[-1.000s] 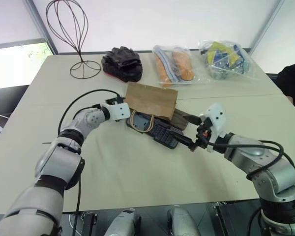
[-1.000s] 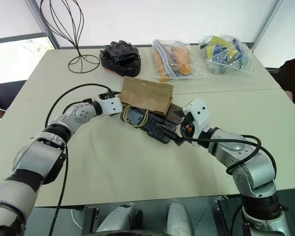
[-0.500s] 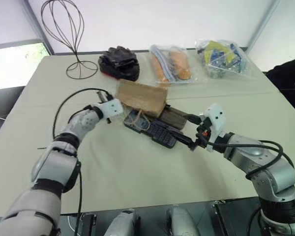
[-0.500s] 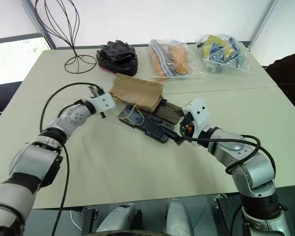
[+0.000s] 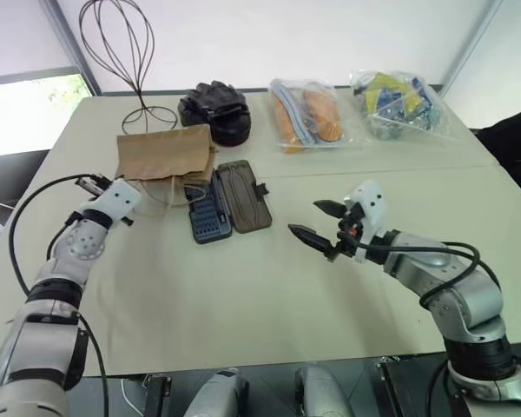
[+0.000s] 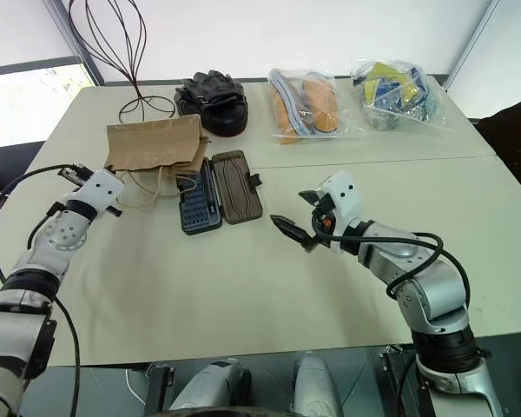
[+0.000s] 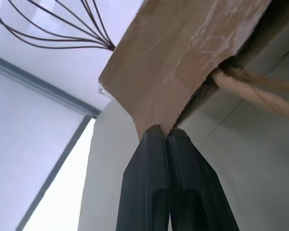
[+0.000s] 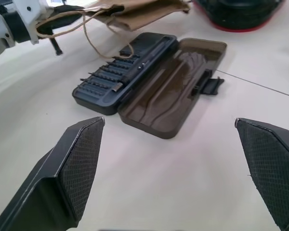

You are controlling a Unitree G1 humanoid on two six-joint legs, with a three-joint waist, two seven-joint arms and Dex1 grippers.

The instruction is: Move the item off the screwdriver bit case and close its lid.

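Jaws of the left gripper [image 7: 167, 137] are pressed together on a corner of the paper bag [image 5: 163, 153], pinching the brown kraft sheet between the black fingers [image 7: 149, 163]. Taking the screwdriver bit case [image 5: 229, 198] as landmark, the left gripper [image 5: 94, 184] sits well to the case's left, and the bag is held partly lifted just left of and behind the case, its near right corner beside the tray's far end but clear of the rows of bits. One twine handle [image 5: 175, 193] trails from the bag toward the tray, and in the right wrist view the twine [image 8: 94, 39] loops close to the tray's edge; whether it touches the case cannot be told.

Jaws of the right gripper [image 5: 317, 222] stand wide apart with nothing between them, the two fingertips well separated. This gripper hovers to the right of the case, near it but not touching, pointing toward it.

The case lies open and flat: the blue-grey tray [image 6: 194, 203] with its bits on the left, the smoky brown lid [image 6: 238, 186] folded out on the right, its small latch tab [image 8: 209, 85] on the edge facing the right gripper.

Behind the case are a black glove bundle [image 5: 214, 110], a wire stand [image 5: 126, 52] farther left, and two clear snack bags [image 5: 356, 109] off to the right rear.
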